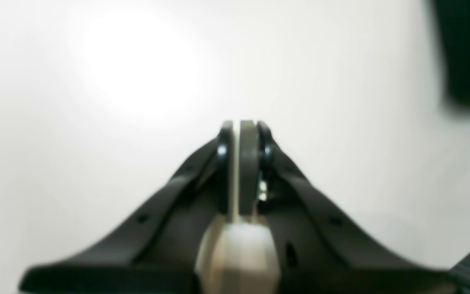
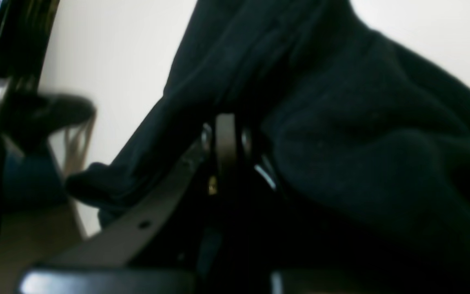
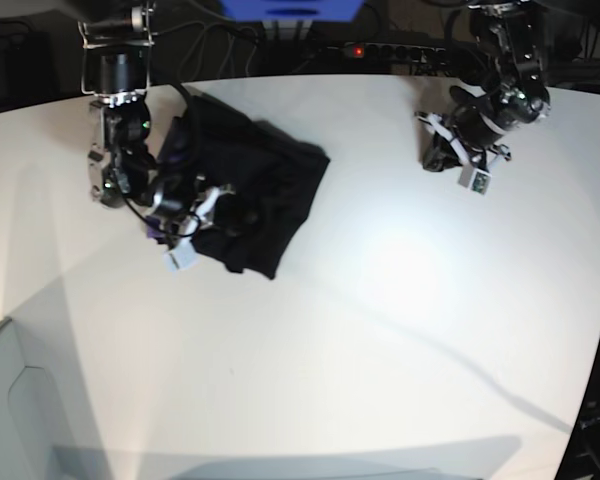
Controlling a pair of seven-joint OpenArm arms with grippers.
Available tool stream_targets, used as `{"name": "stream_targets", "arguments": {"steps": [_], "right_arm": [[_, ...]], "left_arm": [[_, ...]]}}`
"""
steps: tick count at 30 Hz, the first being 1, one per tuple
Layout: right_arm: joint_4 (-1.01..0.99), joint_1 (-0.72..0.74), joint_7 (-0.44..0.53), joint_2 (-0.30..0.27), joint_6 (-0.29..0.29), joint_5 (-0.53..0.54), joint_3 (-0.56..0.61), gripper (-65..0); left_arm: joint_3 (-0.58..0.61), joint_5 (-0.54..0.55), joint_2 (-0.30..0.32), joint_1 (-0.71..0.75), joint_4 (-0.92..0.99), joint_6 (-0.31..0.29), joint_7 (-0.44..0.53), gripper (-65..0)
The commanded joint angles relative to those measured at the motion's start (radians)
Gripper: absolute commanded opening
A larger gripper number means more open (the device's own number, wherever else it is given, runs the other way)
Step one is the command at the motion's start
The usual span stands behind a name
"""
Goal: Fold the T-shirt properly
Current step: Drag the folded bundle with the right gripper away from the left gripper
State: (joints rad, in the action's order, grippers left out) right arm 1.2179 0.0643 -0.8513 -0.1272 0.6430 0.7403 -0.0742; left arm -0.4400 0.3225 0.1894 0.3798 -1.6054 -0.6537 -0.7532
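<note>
The black T-shirt (image 3: pixel 255 185) lies bunched in a crumpled heap on the white table (image 3: pixel 380 300), at the far left of the base view. My right gripper (image 3: pixel 218 208) is at the heap's near-left edge. In the right wrist view its fingertips (image 2: pixel 226 122) are shut, and folds of the T-shirt (image 2: pixel 361 134) drape over and around them. My left gripper (image 3: pixel 435 155) hovers over bare table at the far right, well away from the shirt. The left wrist view shows this gripper (image 1: pixel 243 126) shut with nothing between its fingers.
A power strip (image 3: pixel 380 48) and cables lie beyond the table's far edge, beside a blue object (image 3: pixel 290 8). A white box-like corner (image 3: pixel 20 400) sits at the lower left. A dark blurred shape (image 1: pixel 467 53) fills the left wrist view's top right.
</note>
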Motion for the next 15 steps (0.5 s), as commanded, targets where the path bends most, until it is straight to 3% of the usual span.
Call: {"name": "stream_targets", "arguments": {"steps": [1,5,8,10,15], "right_arm": [[-0.008,-0.021,-0.035,-0.027,-0.036,-0.047,-0.051,-65.0],[-0.011,-0.033,-0.035,-0.027,-0.053,-0.051,-0.307,-65.0],[-0.011,-0.034,-0.03,-0.027,-0.15,-0.051,-0.471,-65.0],[-0.011,-0.034,-0.004,-0.027,-0.185,-0.049,-0.574,-65.0],[-0.013,-0.034,0.086,-0.044,-0.188,-0.051,-0.697,-65.0]], "left_arm": [[-0.007,-0.052,0.003,0.02,-0.017,0.022,-0.056,-61.0],[-0.007,-0.052,-0.003,0.041,-0.089,0.022,-0.056,-61.0],[-0.007,-0.052,-0.003,0.044,-0.097,0.022,-0.056,-61.0],[-0.007,-0.052,-0.005,0.044,-0.097,0.022,-0.056,-61.0],[-0.007,-0.052,-0.005,0.046,-0.094,0.022,-0.056,-61.0]]}}
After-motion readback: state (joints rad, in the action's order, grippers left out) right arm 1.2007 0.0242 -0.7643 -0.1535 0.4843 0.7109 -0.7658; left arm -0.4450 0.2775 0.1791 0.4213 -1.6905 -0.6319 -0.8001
